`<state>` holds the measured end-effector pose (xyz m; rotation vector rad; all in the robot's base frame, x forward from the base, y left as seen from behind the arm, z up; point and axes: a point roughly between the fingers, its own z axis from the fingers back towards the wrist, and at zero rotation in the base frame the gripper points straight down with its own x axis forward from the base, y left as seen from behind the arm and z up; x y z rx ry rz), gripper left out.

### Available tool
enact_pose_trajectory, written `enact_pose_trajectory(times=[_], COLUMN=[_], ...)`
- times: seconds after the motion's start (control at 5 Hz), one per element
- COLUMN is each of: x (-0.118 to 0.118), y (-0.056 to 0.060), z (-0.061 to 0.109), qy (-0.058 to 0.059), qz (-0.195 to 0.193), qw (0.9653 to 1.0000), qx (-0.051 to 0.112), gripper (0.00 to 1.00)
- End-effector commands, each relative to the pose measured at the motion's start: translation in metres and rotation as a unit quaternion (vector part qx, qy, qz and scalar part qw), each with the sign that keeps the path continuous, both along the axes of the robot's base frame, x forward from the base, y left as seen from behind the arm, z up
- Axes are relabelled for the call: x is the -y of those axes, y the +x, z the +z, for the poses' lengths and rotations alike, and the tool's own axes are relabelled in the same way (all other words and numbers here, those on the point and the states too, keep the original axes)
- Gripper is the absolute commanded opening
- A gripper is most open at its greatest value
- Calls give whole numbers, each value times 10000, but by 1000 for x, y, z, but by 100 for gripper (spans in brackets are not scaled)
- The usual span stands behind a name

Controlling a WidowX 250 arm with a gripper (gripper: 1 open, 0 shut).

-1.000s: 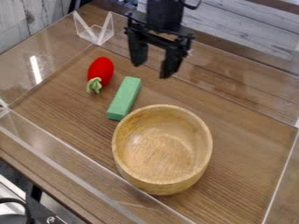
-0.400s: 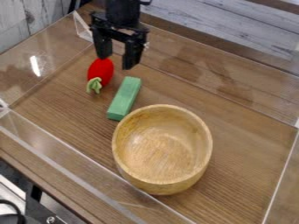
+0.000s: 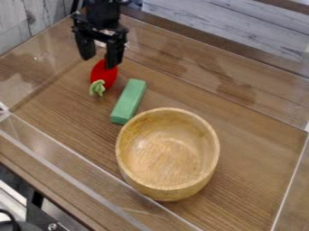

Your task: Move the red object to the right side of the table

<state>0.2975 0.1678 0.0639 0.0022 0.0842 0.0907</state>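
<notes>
Nothing moved yet: gripper [image 3: 100, 55] hangs wide over the red object [image 3: 104, 76], far left on the table [image 3: 241, 99].

Gripper [image 3: 100, 56] upper left over fruit [image 3: 103, 76]; block [image 3: 128, 100] just right; bowl [image 3: 168, 152] lower centre on table [image 3: 241, 99].

Matt wood-grain table [image 3: 241, 99], clear glossy acrylic walls [image 3: 72, 171] — smooth pale wooden bowl [image 3: 168, 152], matt green block [image 3: 128, 100].
</notes>
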Motion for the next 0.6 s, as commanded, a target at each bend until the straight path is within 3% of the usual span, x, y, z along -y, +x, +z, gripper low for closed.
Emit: enact_pose_trajectory(times=[0.0,0.4], x=[-24,-27], y=[12,41], z=[13,-2], qy=[195,292], qz=[77,-280], qw=[9992,9981], qx=[350,454], gripper=[100,100])
